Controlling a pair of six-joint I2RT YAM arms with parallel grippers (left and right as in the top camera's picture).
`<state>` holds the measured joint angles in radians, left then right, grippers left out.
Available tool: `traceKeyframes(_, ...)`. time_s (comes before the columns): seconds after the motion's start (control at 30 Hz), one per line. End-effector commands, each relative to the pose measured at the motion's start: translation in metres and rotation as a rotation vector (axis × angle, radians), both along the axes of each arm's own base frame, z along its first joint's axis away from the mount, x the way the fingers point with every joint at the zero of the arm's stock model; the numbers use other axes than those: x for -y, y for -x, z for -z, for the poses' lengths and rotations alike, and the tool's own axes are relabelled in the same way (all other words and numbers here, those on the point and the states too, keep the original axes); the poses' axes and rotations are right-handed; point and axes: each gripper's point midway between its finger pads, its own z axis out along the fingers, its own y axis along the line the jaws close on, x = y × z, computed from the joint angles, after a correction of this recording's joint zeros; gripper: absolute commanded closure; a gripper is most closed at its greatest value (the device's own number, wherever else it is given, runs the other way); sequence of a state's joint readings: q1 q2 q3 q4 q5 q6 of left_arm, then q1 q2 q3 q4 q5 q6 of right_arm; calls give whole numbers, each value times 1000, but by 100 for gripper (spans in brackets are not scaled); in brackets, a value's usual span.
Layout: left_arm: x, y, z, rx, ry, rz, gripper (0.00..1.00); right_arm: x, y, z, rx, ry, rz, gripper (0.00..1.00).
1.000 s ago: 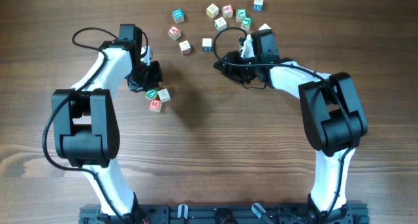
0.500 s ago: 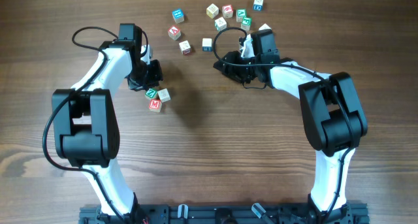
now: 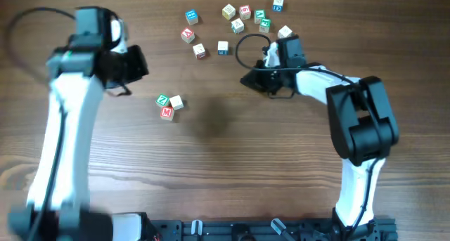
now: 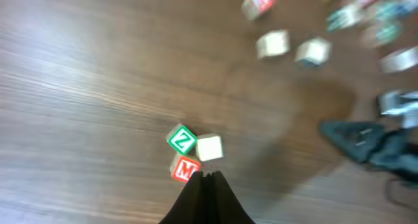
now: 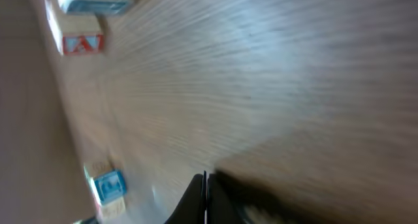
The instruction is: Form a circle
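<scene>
The left arm (image 3: 70,93) is up high over the worktop (image 3: 211,171) and looks blurred from above. The left jaws are pressed together to a point with nothing between them. Its wrist camera looks down on a small clump of three blocks just past the jaw tips. The green Z block (image 4: 181,140) has a plain cream block (image 4: 209,147) touching its right side, and the red M block (image 4: 185,168) is tucked in below them. From above, that clump lies left of the middle of the worktop, well apart from everything else.

The right arm (image 3: 316,78) reaches in low from the right. The right jaws are closed too and empty, their tips over bare wood. The other blocks lie in a loose scatter along the far side rather than in a ring. Among them are a red A block (image 3: 187,34), a blue block (image 3: 191,17) just beyond it, a yellow-edged block (image 3: 228,12) and two green ones (image 3: 265,22) close together. One pale block (image 3: 285,32) sits just beside the right arm's wrist. The right wrist view is smeared, but the red A block shows at its upper left.
</scene>
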<state>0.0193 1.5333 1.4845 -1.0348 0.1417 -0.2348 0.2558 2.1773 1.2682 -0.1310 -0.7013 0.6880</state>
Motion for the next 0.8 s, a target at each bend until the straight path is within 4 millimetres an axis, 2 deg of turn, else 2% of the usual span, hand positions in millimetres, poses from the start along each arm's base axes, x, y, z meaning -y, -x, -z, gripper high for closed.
traceKeyframes(0.0, -3, 32, -54, 111, 23, -89, 96, 33, 9, -32, 75, 155, -18, 95)
traceKeyframes(0.1, 4, 60, -84, 188, 28, -72, 96, 78, 26, -62, 90, 460, 72, 96)
traceKeyframes(0.17, 10, 85, -110, 273, 35, -48, 96, 101, 44, -100, 154, 644, 102, 96)
traceKeyframes(0.27, 14, 117, -137, 377, 44, -28, 96, 109, 67, -149, 261, 752, 104, 96)
traceKeyframes(0.33, 14, 138, -147, 419, 46, -24, 94, 107, 83, -181, 326, 741, 111, 96)
traceKeyframes(0.37, 13, 148, -149, 427, 46, -24, 87, 107, 89, -191, 347, 730, 114, 95)
traceKeyframes(0.43, 13, 163, -149, 425, 46, -24, 59, 111, 102, -214, 387, 707, 129, 96)
traceKeyframes(0.47, 12, 172, -147, 419, 46, -24, 40, 115, 111, -225, 404, 699, 138, 96)
traceKeyframes(0.5, 12, 178, -146, 411, 45, -24, 0, 119, 119, -234, 421, 691, 145, 92)
traceKeyframes(0.53, 12, 182, -144, 403, 45, -24, 0, 121, 126, -242, 437, 685, 150, 73)
traceKeyframes(0.57, 12, 184, -141, 389, 44, -24, 0, 125, 133, -252, 460, 679, 164, 39)
traceKeyframes(0.6, 12, 185, -140, 385, 44, -24, 0, 129, 138, -258, 474, 679, 174, 18)
traceKeyframes(0.63, 12, 184, -140, 383, 44, -24, 0, 132, 144, -263, 483, 678, 181, 6)
traceKeyframes(0.67, 12, 184, -140, 383, 44, -24, 0, 135, 149, -266, 487, 678, 184, 0)
traceKeyframes(0.77, 12, 185, -139, 379, 44, -24, 0, 140, 161, -269, 484, 681, 183, 0)
